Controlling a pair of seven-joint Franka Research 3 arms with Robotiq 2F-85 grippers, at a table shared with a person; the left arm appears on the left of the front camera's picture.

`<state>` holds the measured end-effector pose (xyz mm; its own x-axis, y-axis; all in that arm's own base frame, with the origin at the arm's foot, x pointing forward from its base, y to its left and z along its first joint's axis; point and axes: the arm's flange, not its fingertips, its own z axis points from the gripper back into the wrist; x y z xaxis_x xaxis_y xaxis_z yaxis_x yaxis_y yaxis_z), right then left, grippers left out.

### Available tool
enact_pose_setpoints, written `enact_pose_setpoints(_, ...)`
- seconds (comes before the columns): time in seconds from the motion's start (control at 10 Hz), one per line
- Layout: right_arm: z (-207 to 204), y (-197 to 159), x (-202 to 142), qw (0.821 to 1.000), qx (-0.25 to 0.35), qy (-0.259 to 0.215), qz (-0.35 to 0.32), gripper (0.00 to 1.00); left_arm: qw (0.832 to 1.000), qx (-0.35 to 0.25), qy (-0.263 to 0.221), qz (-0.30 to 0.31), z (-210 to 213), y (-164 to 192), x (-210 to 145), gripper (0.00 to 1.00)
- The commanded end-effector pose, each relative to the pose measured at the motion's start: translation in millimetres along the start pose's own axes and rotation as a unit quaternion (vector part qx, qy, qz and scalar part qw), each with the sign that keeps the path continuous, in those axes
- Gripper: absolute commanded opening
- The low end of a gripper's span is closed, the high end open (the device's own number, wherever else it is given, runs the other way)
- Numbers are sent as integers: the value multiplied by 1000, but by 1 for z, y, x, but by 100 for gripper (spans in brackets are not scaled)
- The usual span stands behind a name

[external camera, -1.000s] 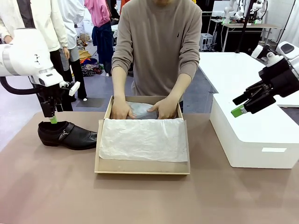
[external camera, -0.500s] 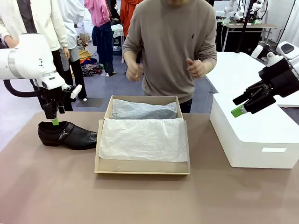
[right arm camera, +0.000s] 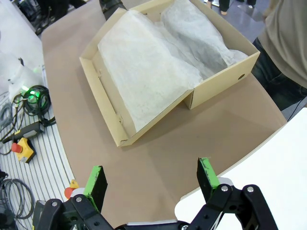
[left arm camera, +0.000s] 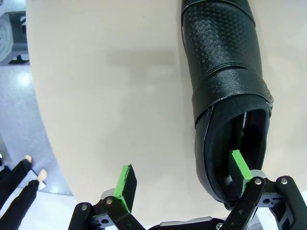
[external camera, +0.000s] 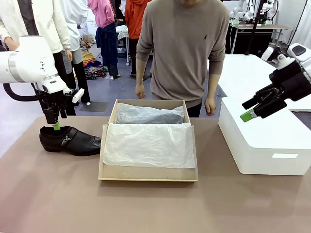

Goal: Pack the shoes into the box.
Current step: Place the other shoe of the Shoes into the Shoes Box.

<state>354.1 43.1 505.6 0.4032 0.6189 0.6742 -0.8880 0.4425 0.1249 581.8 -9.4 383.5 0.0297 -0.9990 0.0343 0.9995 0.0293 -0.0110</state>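
— Where is the shoe (external camera: 70, 141) to be found?
— On the table (external camera: 48, 194) at the left, just beside the box (external camera: 146, 175). The left gripper (external camera: 56, 122) is spread open astride the heel wall, one pad (left arm camera: 238, 165) inside the opening.
— Where should it be gripped?
— At that stiff heel rim, since the glossy leather is judged slippery. At the right, the right gripper (external camera: 252, 109) is held open — empty.

White rounded arms (external camera: 29, 60) carry a black left end effector (external camera: 57, 124) and right end effector (external camera: 248, 109), green-padded.
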Motion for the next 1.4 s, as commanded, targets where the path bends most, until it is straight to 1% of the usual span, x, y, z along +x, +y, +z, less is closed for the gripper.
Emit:
enact_pose_setpoints(0.0, -1, -3, 0, 1000, 5, -15, 11, 100, 1000, 1, 0, 4, 1, -2, 0, 100)
enact_pose_setpoints(0.5, -1, -3, 0, 1000, 5, -15, 11, 100, 1000, 0, 0, -1, 0, 0, 1, 100)
enact_pose_setpoints(0.6, -1, -3, 0, 1000, 5, -15, 11, 100, 1000, -4, 8, 2, -2, 0, -1, 100)
enact_pose_setpoints(0.8, -1, -3, 0, 1000, 5, -15, 11, 100, 1000, -12, 4, 6, -7, 0, -6, 100)
enact_pose_setpoints(1.3, -1, -3, 0, 1000, 5, -15, 11, 100, 1000, -24, 16, 12, -26, 7, -12, 100)
